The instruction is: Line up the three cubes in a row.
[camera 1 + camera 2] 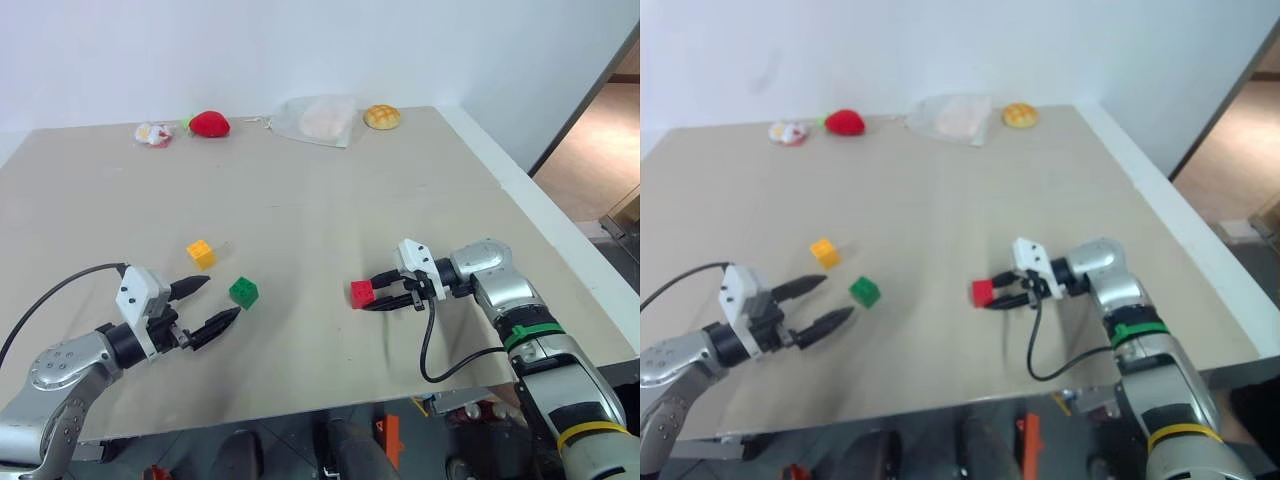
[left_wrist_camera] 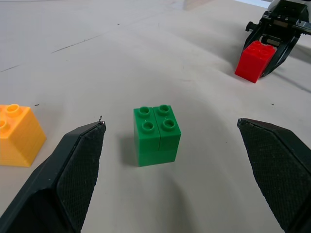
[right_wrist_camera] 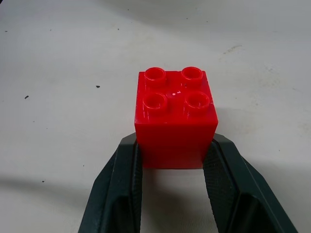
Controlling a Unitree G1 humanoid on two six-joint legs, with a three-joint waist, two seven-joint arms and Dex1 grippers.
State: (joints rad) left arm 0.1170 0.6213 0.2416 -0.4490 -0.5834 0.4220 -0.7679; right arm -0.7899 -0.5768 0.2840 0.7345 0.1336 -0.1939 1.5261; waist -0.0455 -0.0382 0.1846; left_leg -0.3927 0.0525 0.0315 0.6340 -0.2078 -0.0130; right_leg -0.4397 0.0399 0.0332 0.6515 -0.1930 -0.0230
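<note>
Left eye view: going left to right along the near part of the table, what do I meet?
Left gripper, open → yellow cube → green cube → red cube, between the right gripper's fingers.

A wide beige surface (image 1: 330, 170) fills most of the scene, with a faint seam running across its middle and a pale rim along its right edge. Behind it stands a plain white wall (image 1: 300, 50), evenly lit. At the far right a dark door frame (image 1: 585, 100) slants down, and past it lies a tan floor (image 1: 595, 165) in warmer light
</note>
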